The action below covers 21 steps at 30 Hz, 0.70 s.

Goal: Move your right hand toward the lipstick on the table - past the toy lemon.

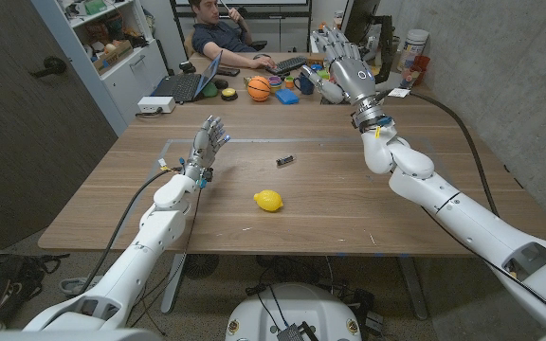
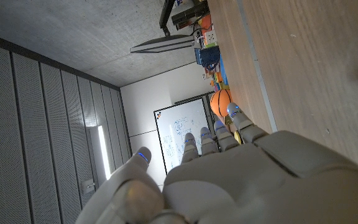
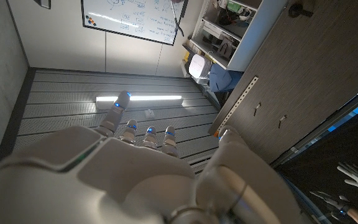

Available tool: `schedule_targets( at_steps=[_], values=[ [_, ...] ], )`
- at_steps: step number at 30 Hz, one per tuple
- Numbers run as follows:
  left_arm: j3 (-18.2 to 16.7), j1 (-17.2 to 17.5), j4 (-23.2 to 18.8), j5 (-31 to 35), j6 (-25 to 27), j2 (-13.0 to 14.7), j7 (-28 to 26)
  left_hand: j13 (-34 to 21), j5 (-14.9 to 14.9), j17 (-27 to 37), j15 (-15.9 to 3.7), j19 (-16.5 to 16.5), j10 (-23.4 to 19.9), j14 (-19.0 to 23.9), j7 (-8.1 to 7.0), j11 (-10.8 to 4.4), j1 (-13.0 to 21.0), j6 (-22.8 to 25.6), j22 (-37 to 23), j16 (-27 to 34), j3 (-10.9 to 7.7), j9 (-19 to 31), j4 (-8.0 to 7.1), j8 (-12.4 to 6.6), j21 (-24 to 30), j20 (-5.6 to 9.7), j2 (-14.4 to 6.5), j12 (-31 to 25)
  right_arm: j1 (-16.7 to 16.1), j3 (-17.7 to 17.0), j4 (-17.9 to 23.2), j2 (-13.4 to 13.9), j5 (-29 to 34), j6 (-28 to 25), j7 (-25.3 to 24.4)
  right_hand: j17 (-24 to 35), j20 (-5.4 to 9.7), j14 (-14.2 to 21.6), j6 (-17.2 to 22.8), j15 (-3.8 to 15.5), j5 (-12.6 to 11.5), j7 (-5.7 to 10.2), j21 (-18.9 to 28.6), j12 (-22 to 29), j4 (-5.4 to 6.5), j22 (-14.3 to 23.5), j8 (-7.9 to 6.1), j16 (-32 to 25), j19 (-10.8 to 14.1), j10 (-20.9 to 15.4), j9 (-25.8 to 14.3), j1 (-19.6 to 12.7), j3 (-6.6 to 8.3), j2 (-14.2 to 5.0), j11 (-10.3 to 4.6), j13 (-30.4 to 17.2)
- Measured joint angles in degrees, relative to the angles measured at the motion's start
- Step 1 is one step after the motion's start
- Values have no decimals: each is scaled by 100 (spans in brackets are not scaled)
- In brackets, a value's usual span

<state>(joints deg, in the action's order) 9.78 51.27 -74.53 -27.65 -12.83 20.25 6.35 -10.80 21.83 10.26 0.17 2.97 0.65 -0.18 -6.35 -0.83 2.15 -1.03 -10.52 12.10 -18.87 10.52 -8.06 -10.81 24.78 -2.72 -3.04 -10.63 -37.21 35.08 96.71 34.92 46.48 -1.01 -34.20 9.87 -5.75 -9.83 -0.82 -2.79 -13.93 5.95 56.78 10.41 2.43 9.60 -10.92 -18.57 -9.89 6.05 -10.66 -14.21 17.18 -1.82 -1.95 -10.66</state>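
A small dark lipstick [image 1: 286, 160] lies on the wooden table [image 1: 444, 152] near its middle. The yellow toy lemon [image 1: 268, 201] sits nearer the front edge, a little left of the lipstick. My right hand [image 1: 341, 59] is raised high over the far right of the table, fingers spread and pointing up, holding nothing, well away from both objects. My left hand [image 1: 207, 144] stands upright on the left side of the table, fingers apart and empty. The wrist views show the palm side of the left hand [image 2: 241, 180] and of the right hand [image 3: 129, 180].
A person sits behind the far edge at a keyboard [image 1: 186, 85]. A toy basketball [image 1: 259, 88], coloured toys and a keyboard [image 1: 292, 64] crowd the far edge. A white box [image 1: 156, 105] sits at the far left corner. A black cable [image 1: 463, 133] runs along the right side.
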Motion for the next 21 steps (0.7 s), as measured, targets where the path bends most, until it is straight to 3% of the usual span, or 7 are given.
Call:
schedule_targets(
  at_steps=[21],
  values=[
    [31, 116, -168, 34, 76, -2, -154, 0, 1, 0, 0, 27, 0, 0, 0, 0, 0, 0, 0, 0, 49, 0, 0, 0, -44, -27, 0, 0, 600, 732, -444, 101, 305, -136, 665, 14, -51, 0, -41, 37, 88, 82, -155, 0, 11, 1, 0, 84, -10, 65, -15, 91, -90, 91, -63, -1]
  ],
)
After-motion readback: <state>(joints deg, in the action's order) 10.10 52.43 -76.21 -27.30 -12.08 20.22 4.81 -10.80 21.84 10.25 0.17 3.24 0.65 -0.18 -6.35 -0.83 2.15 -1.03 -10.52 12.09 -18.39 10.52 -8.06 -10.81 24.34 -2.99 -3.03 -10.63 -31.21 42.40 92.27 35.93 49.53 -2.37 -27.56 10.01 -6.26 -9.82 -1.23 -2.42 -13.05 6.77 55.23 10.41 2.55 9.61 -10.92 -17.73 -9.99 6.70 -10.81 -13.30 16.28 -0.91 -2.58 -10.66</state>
